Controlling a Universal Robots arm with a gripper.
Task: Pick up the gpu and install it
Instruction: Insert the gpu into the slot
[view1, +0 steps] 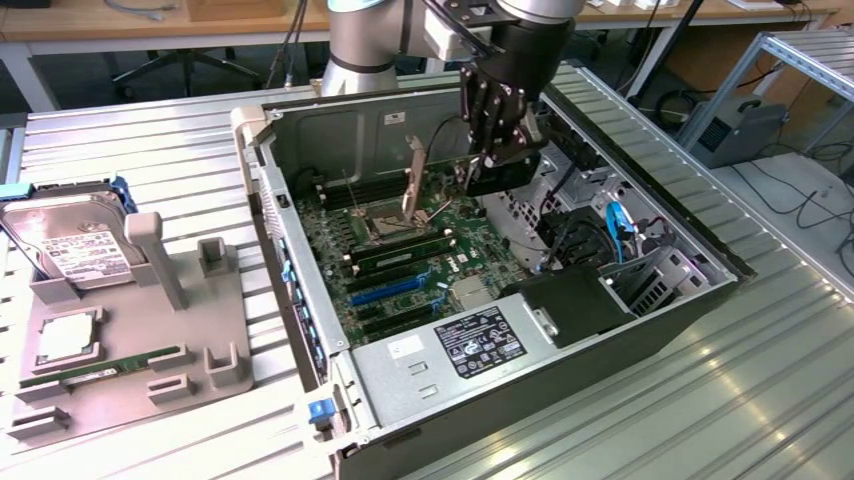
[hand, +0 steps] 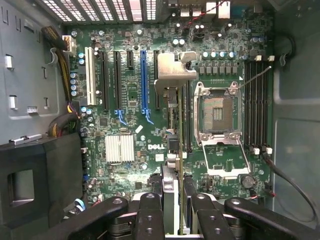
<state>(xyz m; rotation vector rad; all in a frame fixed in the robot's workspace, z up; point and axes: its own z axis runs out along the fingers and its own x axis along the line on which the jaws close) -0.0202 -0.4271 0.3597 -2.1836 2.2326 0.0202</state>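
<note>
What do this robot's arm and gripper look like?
The arm is a thick silvery-grey tube. Its gripper is black, with two jointed fingers built from links joined by round pins.

hand (view1: 497, 162), gpu (hand: 173, 75): clear above motherboard (view1: 400, 285) | beside: black housing (view1: 571, 305), case wall (view1: 344, 125)
</note>
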